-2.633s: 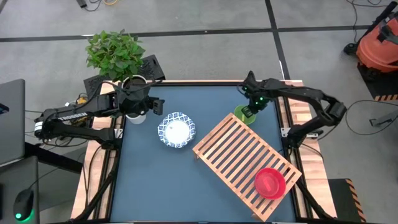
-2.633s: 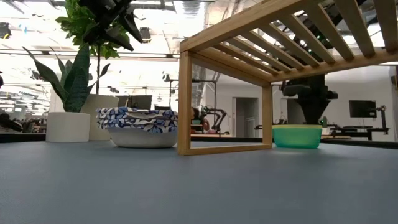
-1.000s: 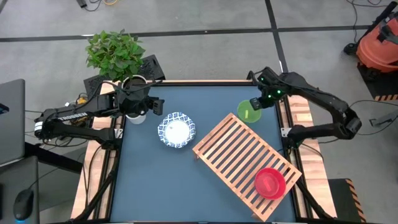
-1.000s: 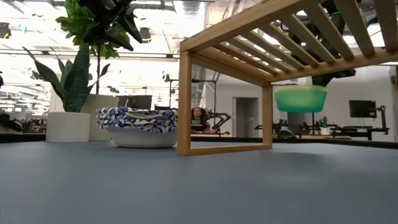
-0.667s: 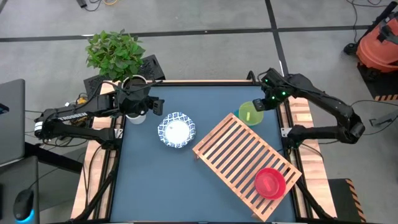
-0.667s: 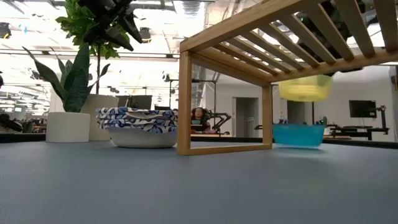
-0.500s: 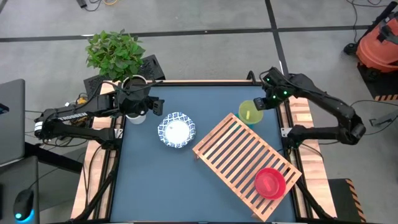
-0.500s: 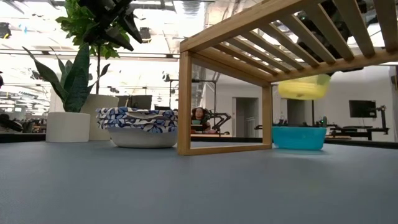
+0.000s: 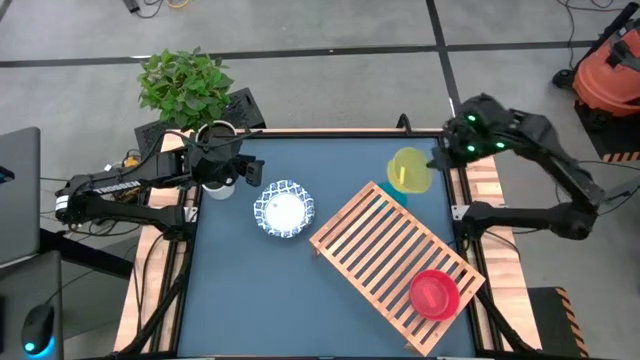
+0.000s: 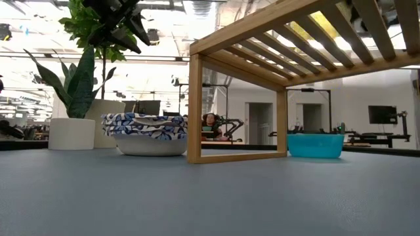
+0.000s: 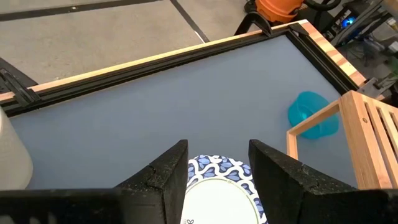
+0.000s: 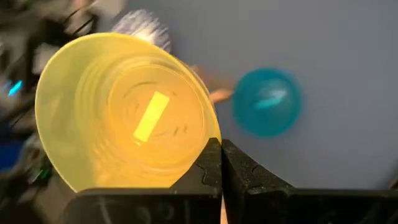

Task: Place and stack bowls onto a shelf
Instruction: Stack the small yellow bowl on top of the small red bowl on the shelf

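Observation:
My right gripper (image 9: 437, 163) is shut on a yellow bowl (image 9: 409, 170), high above the table's far right corner. A teal bowl (image 9: 393, 196) sits on the table below it, beside the far end of the light-wood slatted shelf (image 9: 395, 265). A magenta bowl (image 9: 434, 293) rests on the shelf's near right end. A white bowl with a blue patterned rim (image 9: 283, 209) sits on the table at the middle left. My left gripper (image 11: 217, 177) is open and hangs high above the table, off that bowl's far left side. No orange-red bowl and no second white bowl show. My right gripper pinches the yellow bowl's rim (image 12: 213, 138) between its two fingers (image 12: 239, 177). The bowl is lifted clear of the table and the teal bowl (image 12: 267, 111). It is tilted, with its inside facing the wrist camera.
A pale plant pot (image 9: 218, 178) with a green plant stands at the far left corner, close to my left arm. In the low view the shelf (image 10: 262, 39) stands on legs, with the teal bowl (image 10: 315, 145) behind it.
My right gripper has gone up and toward the table's right edge with the yellow bowl. The teal bowl, lifted together with it a second ago, has dropped back onto the table and stays there. The yellow bowl has tipped.

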Motion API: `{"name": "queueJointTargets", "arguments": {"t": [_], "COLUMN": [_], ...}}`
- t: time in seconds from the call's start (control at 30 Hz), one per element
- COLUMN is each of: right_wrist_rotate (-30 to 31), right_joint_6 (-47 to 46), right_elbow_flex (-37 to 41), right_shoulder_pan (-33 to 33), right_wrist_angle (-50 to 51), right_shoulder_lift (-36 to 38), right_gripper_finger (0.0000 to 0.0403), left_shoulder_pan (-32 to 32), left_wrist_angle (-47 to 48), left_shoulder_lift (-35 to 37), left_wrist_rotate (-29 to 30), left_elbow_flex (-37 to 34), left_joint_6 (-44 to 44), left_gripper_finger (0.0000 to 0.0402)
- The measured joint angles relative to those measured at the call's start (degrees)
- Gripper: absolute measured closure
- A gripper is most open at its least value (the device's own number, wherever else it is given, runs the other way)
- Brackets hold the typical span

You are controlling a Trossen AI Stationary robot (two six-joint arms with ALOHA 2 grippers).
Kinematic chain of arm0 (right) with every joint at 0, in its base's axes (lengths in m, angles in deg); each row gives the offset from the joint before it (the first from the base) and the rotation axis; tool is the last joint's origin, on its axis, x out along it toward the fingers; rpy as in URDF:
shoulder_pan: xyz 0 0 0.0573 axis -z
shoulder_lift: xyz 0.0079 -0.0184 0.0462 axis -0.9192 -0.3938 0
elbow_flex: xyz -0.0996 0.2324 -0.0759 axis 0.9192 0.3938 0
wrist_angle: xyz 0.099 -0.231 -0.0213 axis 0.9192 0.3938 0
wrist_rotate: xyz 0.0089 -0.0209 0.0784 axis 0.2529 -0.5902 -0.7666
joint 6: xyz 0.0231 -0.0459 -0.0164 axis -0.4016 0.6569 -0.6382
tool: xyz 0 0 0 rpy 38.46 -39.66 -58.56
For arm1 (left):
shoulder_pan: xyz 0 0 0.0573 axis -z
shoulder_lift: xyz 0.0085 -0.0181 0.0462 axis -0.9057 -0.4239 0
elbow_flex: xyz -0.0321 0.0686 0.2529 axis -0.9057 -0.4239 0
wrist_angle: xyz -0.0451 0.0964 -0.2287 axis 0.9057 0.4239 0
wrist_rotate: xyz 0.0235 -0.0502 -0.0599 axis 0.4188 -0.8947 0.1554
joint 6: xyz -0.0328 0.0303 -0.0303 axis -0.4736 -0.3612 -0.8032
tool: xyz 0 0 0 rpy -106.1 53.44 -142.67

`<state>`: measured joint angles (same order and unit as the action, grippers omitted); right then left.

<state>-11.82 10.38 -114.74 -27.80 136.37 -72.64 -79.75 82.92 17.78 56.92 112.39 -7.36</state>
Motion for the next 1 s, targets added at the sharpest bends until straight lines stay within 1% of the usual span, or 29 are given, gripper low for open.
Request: {"name": "queueJointTargets", "arguments": {"t": [0.07, 0.13, 0.23, 0.33, 0.47, 0.63, 0.77, 1.0], "right_wrist_rotate": [-1.9, -2.4, -2.1, -0.2, 0.7, 1.6, 5.1, 15.0], "right_joint_6": [-2.0, -5.5, -12.2, -19.5, -26.1, -31.4, -36.1, -46.7], "right_elbow_flex": [-3.7, -7.0, -11.2, -13.7, -14.9, -14.9, -14.9, -14.9], "right_shoulder_pan": [-3.5, -7.8, -15.2, -22.9, -32.7, -44.4, -53.9, -71.1], "right_wrist_angle": [3.2, 5.8, 8.7, 9.2, 6.2, -2.3, -5.9, -6.1], "right_shoulder_lift": [0.7, 1.2, 2.2, 3.2, 3.2, 0.8, -2.1, -6.7], "right_gripper_finger": [0.0386, 0.0386, 0.0386, 0.0386, 0.0386, 0.0386, 0.0386, 0.0386], "left_shoulder_pan": [0.0, 0.0, 0.0, 0.0, 0.0, 0.0, 0.0, 0.0], "left_wrist_angle": [0.0, 0.0, 0.0, 0.0, 0.0, 0.0, 0.0, 0.0], "left_shoulder_lift": [0.0, 0.0, 0.0, 0.0, 0.0, 0.0, 0.0, 0.0], "left_wrist_rotate": [0.0, 0.0, 0.0, 0.0, -0.3, -0.6, -0.6, -0.5], "left_elbow_flex": [0.0, 0.0, 0.0, 0.0, 0.0, 0.0, 0.0, 0.0], "left_joint_6": [0.0, 0.0, 0.0, 0.7, 1.3, 1.4, 1.4, 1.9], "left_gripper_finger": [0.0248, 0.0248, 0.0248, 0.0248, 0.0248, 0.0248, 0.0248, 0.0248]}}
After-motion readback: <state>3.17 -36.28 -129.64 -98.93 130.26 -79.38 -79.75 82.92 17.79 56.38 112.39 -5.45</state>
